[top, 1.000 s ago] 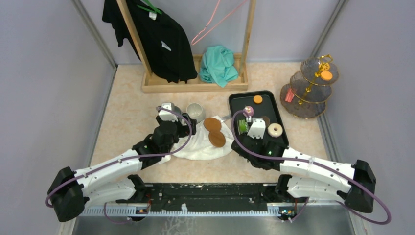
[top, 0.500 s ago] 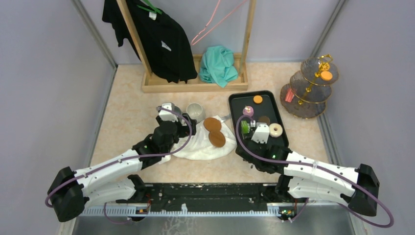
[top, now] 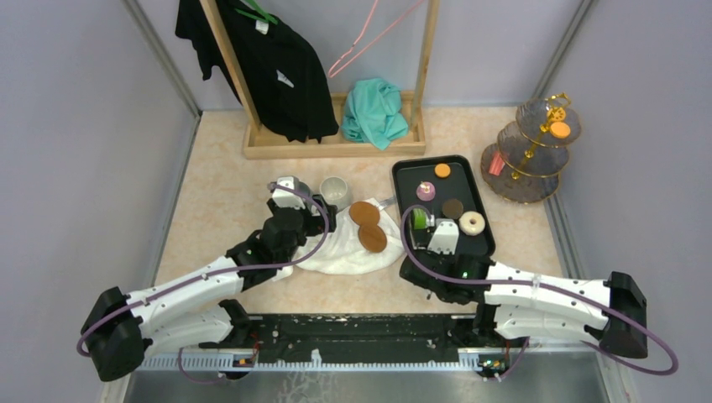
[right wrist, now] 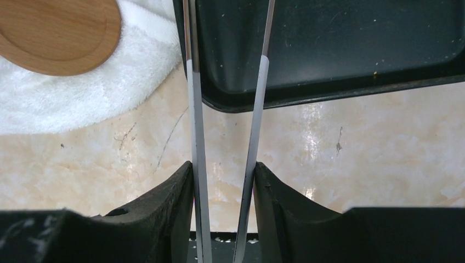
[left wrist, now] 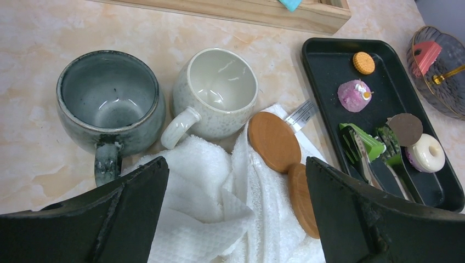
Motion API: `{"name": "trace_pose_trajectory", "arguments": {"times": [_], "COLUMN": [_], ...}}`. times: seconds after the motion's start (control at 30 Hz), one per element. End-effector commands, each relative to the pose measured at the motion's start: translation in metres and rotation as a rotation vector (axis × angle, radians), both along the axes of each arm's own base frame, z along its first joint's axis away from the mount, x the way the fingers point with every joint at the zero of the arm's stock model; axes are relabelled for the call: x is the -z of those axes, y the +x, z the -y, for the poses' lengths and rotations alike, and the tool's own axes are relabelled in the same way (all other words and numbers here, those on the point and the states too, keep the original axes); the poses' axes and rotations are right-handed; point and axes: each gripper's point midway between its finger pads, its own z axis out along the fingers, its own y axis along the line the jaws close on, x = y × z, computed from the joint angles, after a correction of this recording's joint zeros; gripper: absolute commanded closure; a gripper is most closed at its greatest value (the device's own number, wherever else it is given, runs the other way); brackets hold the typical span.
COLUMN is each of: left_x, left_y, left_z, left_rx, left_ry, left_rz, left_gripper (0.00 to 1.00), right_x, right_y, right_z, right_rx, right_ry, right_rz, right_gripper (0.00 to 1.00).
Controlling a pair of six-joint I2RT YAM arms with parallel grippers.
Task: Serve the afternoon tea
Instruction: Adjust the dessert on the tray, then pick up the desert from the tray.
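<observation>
Right tool [right wrist: 222, 186] pinches the long tongs [right wrist: 193, 109], which reach onto the black tray [right wrist: 340, 76] by a green piece [left wrist: 364, 143]. Its arm lies low toward 10 o'clock. Left tool [left wrist: 236, 170] gapes wide, empty, above the towel [left wrist: 203, 186], with the grey mug [left wrist: 109, 104] at 11 o'clock. The three-tier stand [top: 529, 151] is at the counter's [top: 227, 185] 2 o'clock.
</observation>
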Motion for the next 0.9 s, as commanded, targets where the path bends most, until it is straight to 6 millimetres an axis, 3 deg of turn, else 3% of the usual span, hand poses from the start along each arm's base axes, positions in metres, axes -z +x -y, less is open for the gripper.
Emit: {"name": "trace_pose_trajectory", "arguments": {"times": [0.0, 0.07, 0.2, 0.3, 0.87], "left_x": [-0.009, -0.008, -0.007, -0.007, -0.012], "left_y": [-0.001, -0.002, -0.003, -0.003, -0.002], "left_z": [0.002, 0.002, 0.002, 0.002, 0.003], "left_rx": [0.007, 0.010, 0.011, 0.011, 0.014], "left_ry": [-0.027, -0.027, -0.030, -0.032, -0.045], "left_rz": [0.015, 0.014, 0.011, 0.012, 0.029], "left_gripper": [0.01, 0.01, 0.01, 0.01, 0.01], "right_x": [0.001, 0.001, -0.001, -0.002, -0.047], "right_y": [-0.002, -0.002, -0.003, -0.003, -0.009], "right_z": [-0.001, -0.001, -0.001, 0.002, 0.002], "right_rx": [0.022, 0.022, 0.027, 0.037, 0.082], "right_ry": [0.012, 0.010, 0.014, 0.009, -0.013], "right_rz": [0.012, 0.011, 0.015, 0.020, 0.136], "right_gripper": [0.62, 0.67, 0.91, 1.00, 1.00]}}
